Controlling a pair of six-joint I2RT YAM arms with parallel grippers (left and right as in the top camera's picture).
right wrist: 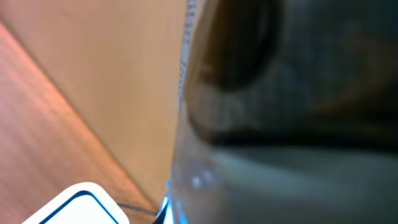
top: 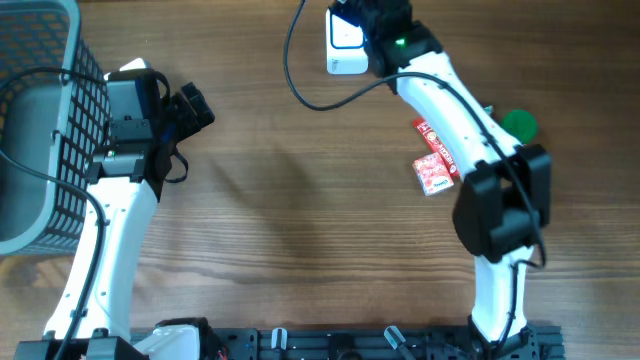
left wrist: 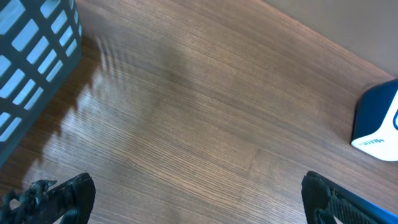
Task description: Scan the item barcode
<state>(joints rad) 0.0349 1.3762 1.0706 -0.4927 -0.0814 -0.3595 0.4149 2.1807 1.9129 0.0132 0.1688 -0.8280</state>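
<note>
The right tool [top: 372, 28] is closed and holds an item high above the table, beyond the white, blue-edged barcode scanner [top: 343, 45]. Its wrist view is filled by a dark blur, so I cannot tell what the item is. A black cable [top: 292, 70] loops away from the right arm on the side facing the left arm.

Back along the right arm, well apart from that tool, the red printed packet [top: 434, 172] lies flat on the wooden tabletop [top: 300, 200], partly tucked under the arm's forearm. A green round object [top: 520, 124] lies just beyond the packet, farther still from the tool.

The step in hand looks like bringing the held item to the scanner; the item has not been presented to it. The next move calls for bringing the two together. The right tool presents the item it holds to the scanner, which stays put. The left tool has its jaws spread wide, holds nothing, and hovers over bare wood far from the packet. I cannot see which face carries the barcode, so the item may need turning.

Just behind the left tool stands the grey plastic lattice basket [top: 72, 160]. Nothing shows inside the part of it that is visible.
</note>
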